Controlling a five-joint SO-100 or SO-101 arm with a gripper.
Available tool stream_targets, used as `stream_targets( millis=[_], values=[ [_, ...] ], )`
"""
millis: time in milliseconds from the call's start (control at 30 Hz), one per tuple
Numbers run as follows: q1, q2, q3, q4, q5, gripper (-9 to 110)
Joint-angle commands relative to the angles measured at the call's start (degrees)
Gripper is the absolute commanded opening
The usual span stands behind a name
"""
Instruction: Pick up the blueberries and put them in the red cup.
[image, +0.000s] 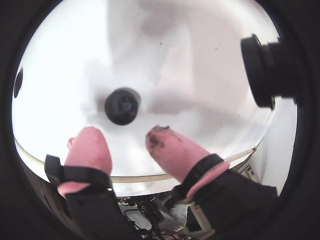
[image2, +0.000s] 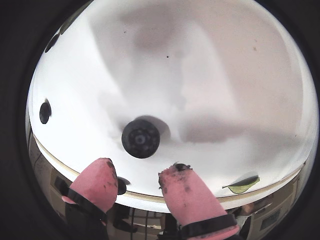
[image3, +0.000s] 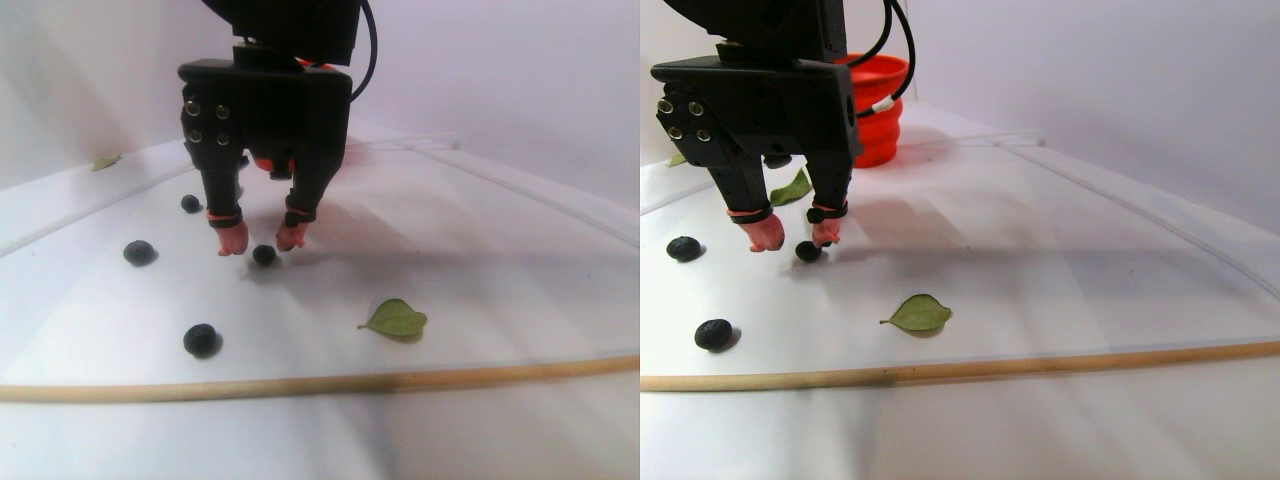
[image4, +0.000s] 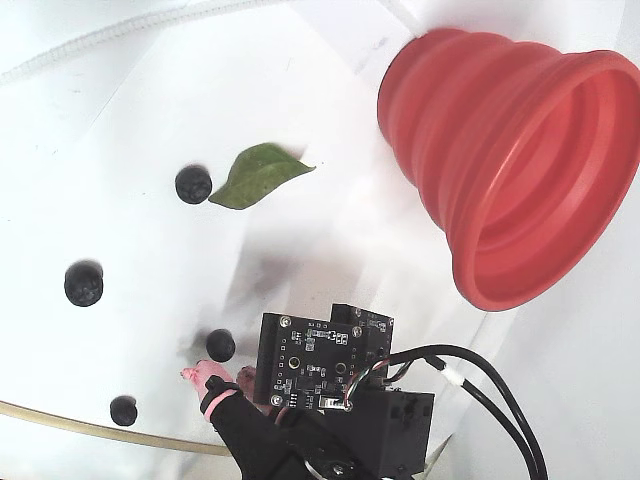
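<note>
**Gripper low over one berry, nothing held**

While your black two-finger gripper (image: 131, 136) hangs low over the white table surface (image: 200, 60), its pink-capped fingertips (image: 90, 147) stand apart, and you can see in both wrist views that a small round blue-black blueberry (image: 122, 106) lies just beyond the gap between them, resting on the table. Neither tip touches it in these views; the jaws are spread wider than the berry and grip nothing. The tip on the right of the wrist view (image2: 186, 187) carries dark smears.

In the fixed view the same berry (image4: 220, 345) sits just beside the gripper's pink tip (image4: 208, 375). Three further blueberries lie loose on the table: one (image4: 193, 184) touching or just beside a flat green leaf (image4: 255, 175), one (image4: 84, 284) farther left, and one (image4: 123, 410) close to the pale wooden edge strip (image4: 60, 418).

Your large red ribbed silicone cup (image4: 520, 170) stands well apart from the gripper at upper right of the fixed view. What its interior holds cannot be told.

A second green leaf (image3: 397, 319) lies near the front edge in the stereo pair view.
</note>
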Motion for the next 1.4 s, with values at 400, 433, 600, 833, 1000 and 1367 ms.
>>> stream_targets(
  millis=[400, 433, 600, 833, 1000, 1367],
  values=[
    [-0.3, -4.1, -1.8, -4.8, -1.1, 17],
    [-0.3, -4.4, -1.8, -5.1, -1.1, 17],
    [-0.5, -6.2, -1.8, -7.0, -1.1, 17],
    [-1.0, -7.4, -2.1, -8.2, -0.7, 17],
    [-1.1, -8.5, -2.2, -10.0, -0.5, 17],
    [-0.6, -10.4, -2.0, -12.7, -1.3, 16]
  ],
)
